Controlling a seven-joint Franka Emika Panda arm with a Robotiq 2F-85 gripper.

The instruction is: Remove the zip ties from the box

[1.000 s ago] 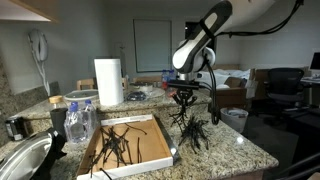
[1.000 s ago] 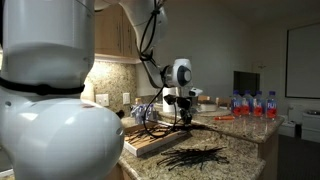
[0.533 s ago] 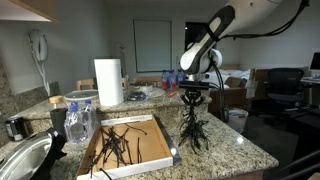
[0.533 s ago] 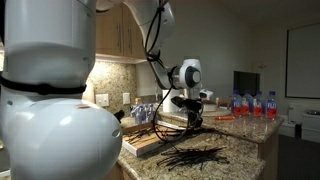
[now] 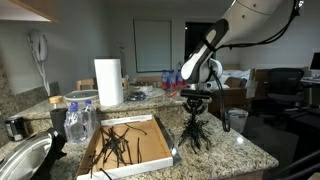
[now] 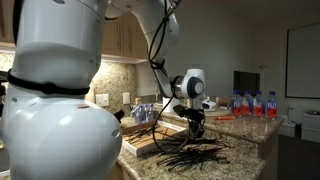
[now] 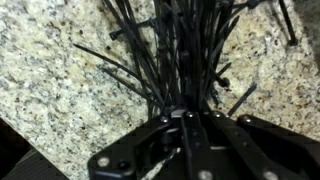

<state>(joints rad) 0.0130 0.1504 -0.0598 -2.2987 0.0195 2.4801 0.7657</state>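
Observation:
My gripper [image 5: 193,99] is shut on a bundle of black zip ties [image 5: 192,125] and holds it level over the granite counter, to the right of the open cardboard box [image 5: 150,149]. The held ties are just above a pile of zip ties on the counter [image 5: 194,138]. More zip ties [image 5: 116,143] lie inside the box. In the other exterior view the gripper [image 6: 195,120] stands over the pile [image 6: 190,154], to the right of the box [image 6: 143,144]. In the wrist view the jaws [image 7: 185,122] clamp the bundle [image 7: 180,50] above speckled granite.
A paper towel roll [image 5: 108,82] stands behind the box. A clear plastic container [image 5: 79,120] sits to its left, with a metal pan [image 5: 22,160] at the near left. Water bottles [image 6: 254,103] stand at the counter's far end. The counter edge [image 5: 262,155] is near the pile.
The gripper has carried the bundle further away from the box and lowered it, so the ties are now just above the pile on the counter.

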